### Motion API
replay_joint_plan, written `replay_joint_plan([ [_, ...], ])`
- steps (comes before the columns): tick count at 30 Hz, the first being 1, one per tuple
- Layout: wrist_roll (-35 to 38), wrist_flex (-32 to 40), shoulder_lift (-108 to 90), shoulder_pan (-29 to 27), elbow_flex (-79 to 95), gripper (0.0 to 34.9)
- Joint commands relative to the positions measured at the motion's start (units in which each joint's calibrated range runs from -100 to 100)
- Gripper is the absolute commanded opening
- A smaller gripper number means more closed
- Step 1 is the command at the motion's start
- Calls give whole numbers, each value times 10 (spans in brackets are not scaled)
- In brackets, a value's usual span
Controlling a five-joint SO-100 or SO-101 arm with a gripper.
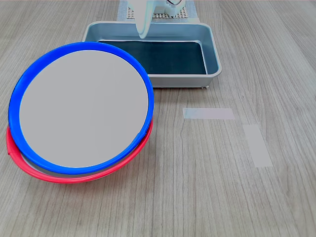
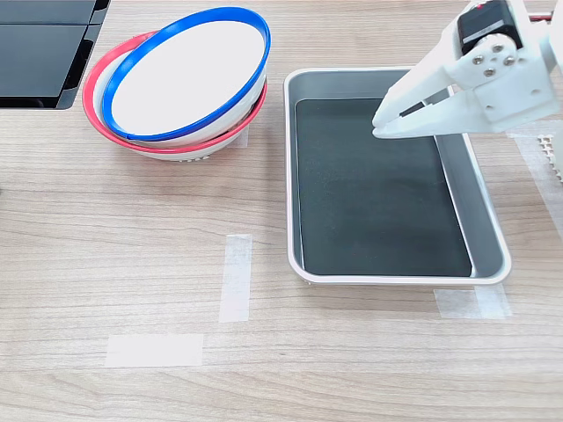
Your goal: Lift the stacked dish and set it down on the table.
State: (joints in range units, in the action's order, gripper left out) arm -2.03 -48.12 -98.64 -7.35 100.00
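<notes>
**First exterior view: blue dish not yet lifted**

First exterior view puts the stacked dish [image 1: 84,108] at nine o'clock, its glossy blue rim circling a flat matte grey inside, nested tilted in the red-rimmed dish [image 1: 29,165]. The wood-grain table [image 1: 197,197] carries two pale tape strips [image 1: 208,113]. Nothing appears done yet; grasping, lifting and placing all remain.

Second exterior view shows the white plastic gripper [image 2: 380,127] at two o'clock, hanging over the grey metal tray [image 2: 400,280] with its dark liner, jaws nearly together, holding nothing, well apart from the dish at eleven o'clock.

A lab-like robot test bench: wood-grain table [image 2: 369,352] with tape strips [image 2: 236,277], metal tray [image 2: 303,176].
</notes>
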Motion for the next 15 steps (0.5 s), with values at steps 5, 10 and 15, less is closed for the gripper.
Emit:
replay_joint_plan([
  [5,63,35,216,-22,-227,102],
  [10,71,7,434,-21,-421,163],
  [15,76,-24,626,-42,-580,194],
])
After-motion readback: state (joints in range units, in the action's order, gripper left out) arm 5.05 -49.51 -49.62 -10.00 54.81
